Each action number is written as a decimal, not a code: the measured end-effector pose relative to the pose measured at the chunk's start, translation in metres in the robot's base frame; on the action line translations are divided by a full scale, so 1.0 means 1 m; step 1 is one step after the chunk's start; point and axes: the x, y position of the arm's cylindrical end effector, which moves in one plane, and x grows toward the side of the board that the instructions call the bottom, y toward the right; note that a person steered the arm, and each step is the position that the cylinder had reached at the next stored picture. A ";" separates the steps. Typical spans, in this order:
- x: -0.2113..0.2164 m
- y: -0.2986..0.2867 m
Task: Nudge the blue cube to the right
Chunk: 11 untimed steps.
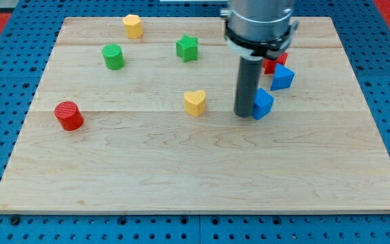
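Observation:
The blue cube sits on the wooden board, right of centre. My tip stands right against the cube's left side, touching or nearly touching it. The dark rod rises from there to the arm's grey body at the view's top. A second blue block, wedge-like in shape, lies just above and to the right of the cube. A red block shows partly behind the arm, above that second blue block.
A yellow heart lies left of my tip. A green star-like block, a green cylinder and a yellow block lie at the upper left. A red cylinder lies at the far left.

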 end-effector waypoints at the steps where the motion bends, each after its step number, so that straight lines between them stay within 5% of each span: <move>1: -0.002 0.036; 3: -0.009 -0.020; 6: -0.021 0.058; 7: -0.013 -0.033; 9: -0.066 -0.034; 11: -0.088 0.070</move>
